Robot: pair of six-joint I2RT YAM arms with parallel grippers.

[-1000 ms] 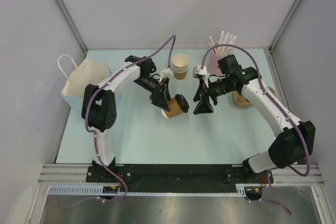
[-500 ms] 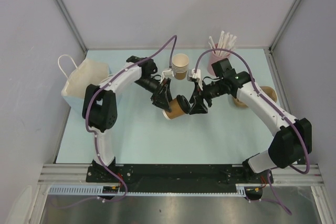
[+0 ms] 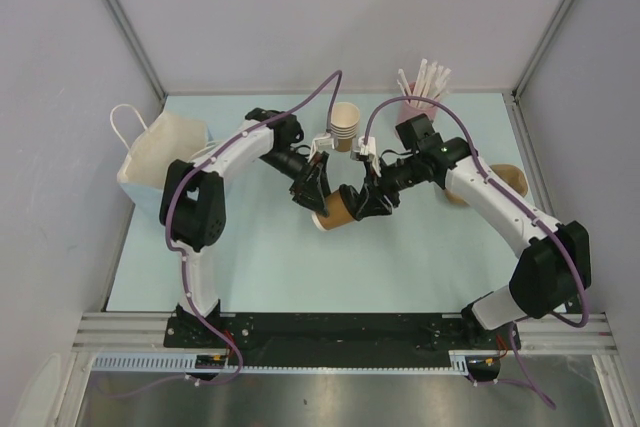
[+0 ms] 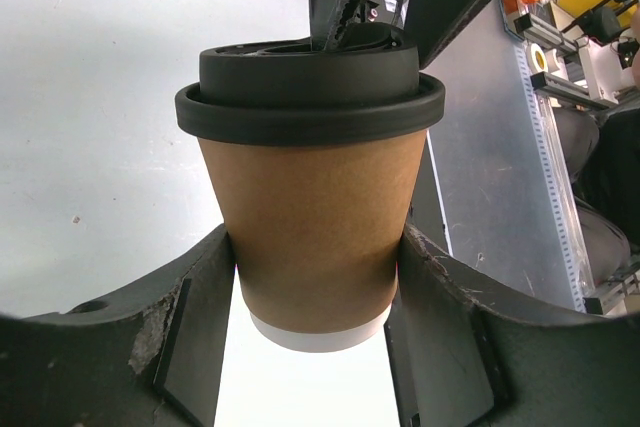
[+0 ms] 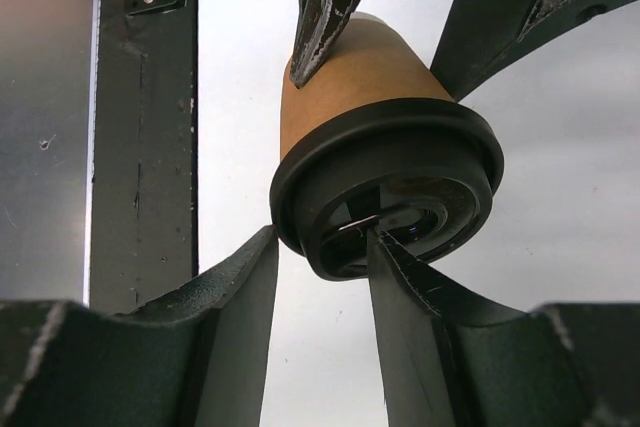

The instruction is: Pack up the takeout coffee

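Note:
The takeout coffee, a brown paper cup with a black lid, hangs tipped on its side above the mat at mid-table. My left gripper is shut on the cup's body; in the left wrist view both pads press its lower sides, with the lid on top. My right gripper meets the lid from the right. In the right wrist view its jaws are closing around the lid's near rim, one fingertip outside the rim and one in the lid's recess.
A white paper bag stands at the left edge of the mat. A stack of lidless brown cups and a pink cup of white sticks stand at the back. A brown round thing lies behind the right arm.
My right gripper has moved left up to the lid and its jaws have narrowed around the rim. The left gripper has kept its hold, shifting the cup slightly.

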